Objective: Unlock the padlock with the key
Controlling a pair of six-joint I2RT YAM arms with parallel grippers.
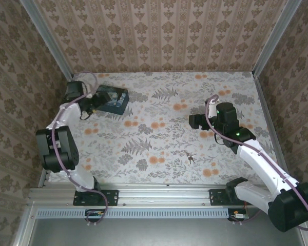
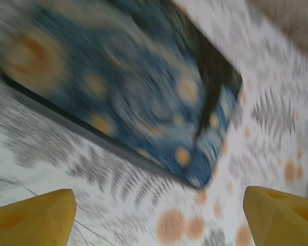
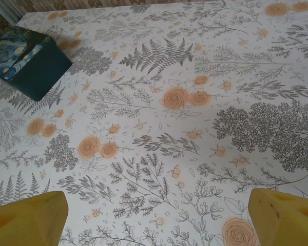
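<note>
The key [image 1: 190, 157] is a small dark speck with a ring, lying on the floral table right of centre, near the front. The padlock is hidden or out of view. My left gripper [image 1: 92, 106] is at the back left, right beside the dark blue swirl-patterned tin [image 1: 113, 99]. In the blurred left wrist view it is open [image 2: 159, 223], with the tin [image 2: 128, 87] close ahead and bare cloth between its yellow fingertips [image 2: 33, 218]. My right gripper [image 1: 194, 122] hovers behind the key. It is also open [image 3: 154, 225], with nothing between its fingertips [image 3: 285, 218].
Patterned walls close in the table at the back and on both sides. The blue tin [image 3: 25, 61] also appears at the far left of the right wrist view. A metal rail [image 1: 154, 195] runs along the front edge.
</note>
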